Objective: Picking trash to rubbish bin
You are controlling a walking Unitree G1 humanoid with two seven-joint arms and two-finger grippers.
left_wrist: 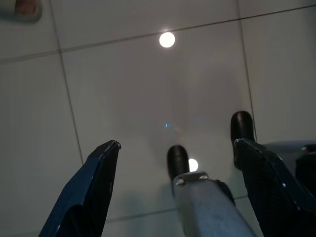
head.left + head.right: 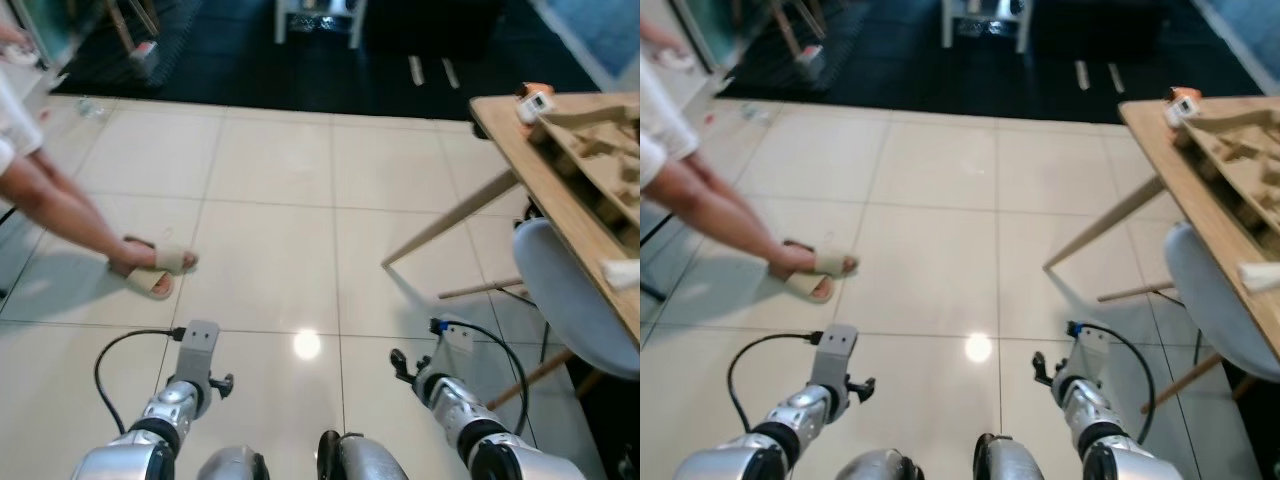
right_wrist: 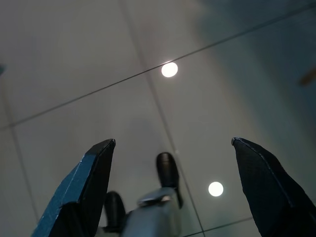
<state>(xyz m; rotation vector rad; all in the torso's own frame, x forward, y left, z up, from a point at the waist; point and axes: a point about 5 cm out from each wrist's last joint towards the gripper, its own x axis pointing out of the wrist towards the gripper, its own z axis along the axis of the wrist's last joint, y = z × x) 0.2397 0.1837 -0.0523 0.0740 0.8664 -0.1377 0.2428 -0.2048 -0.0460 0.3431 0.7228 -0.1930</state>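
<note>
Both my arms hang low over a pale tiled floor [image 2: 290, 230]. In the left wrist view my left gripper [image 1: 175, 143] is open, its black fingers [image 1: 94, 182] spread wide over bare tile with nothing between them. My right gripper [image 3: 173, 140] is open in the same way above the tiles, also holding nothing. A small pale object [image 2: 88, 108], too small to identify, lies far off at the left where the tiles meet a dark floor.
A person stands at the left, sandalled feet [image 2: 155, 270] on the tiles. A wooden table [image 2: 560, 190] with clutter and a pale chair [image 2: 565, 295] crowd the right side. A white stand [image 2: 315, 20] stands on the dark floor ahead.
</note>
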